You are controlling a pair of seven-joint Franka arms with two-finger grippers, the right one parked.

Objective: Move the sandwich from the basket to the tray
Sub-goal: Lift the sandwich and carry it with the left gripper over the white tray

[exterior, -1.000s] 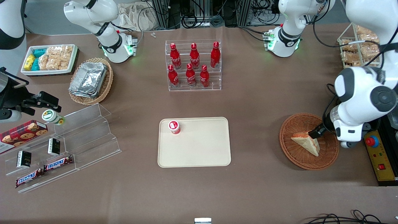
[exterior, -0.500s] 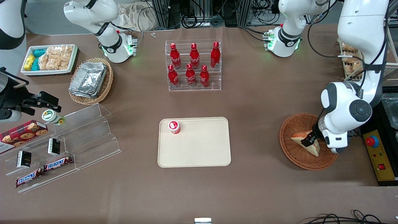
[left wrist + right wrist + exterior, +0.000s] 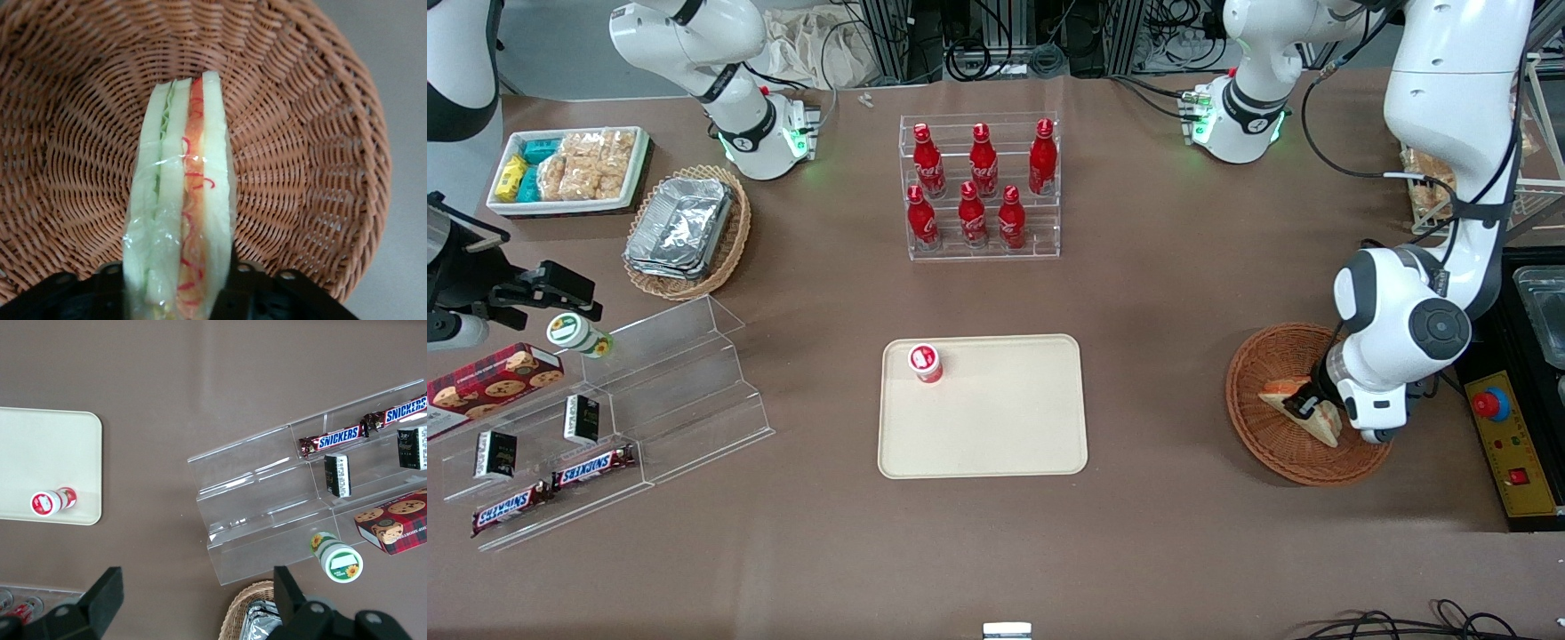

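The sandwich [image 3: 1319, 421] is a cream wedge with orange and green filling. It lies in the round reddish-brown basket [image 3: 1258, 440] toward the working arm's end of the table. My gripper [image 3: 1303, 404] is down in the basket, shut on the sandwich. In the left wrist view the sandwich [image 3: 180, 200] stands edge-on between the black fingers [image 3: 110, 283], touching both, with the basket [image 3: 313, 167] weave all around. The beige tray [image 3: 1005, 427] lies mid-table, apart from the basket, with a small red-and-white cup [image 3: 926, 363] in one corner.
A clear rack of red bottles [image 3: 980, 191] stands farther from the front camera than the tray. A yellow control box [image 3: 1513, 455] sits beside the basket. A tan basket of foil trays [image 3: 685, 229], a snack tray [image 3: 569, 169] and a clear stepped shelf [image 3: 640, 418] occupy the parked arm's end.
My gripper came down into the basket from its rim and settled over the sandwich's thick end. The arm's wrist swung in over the basket. The sandwich has stayed in place.
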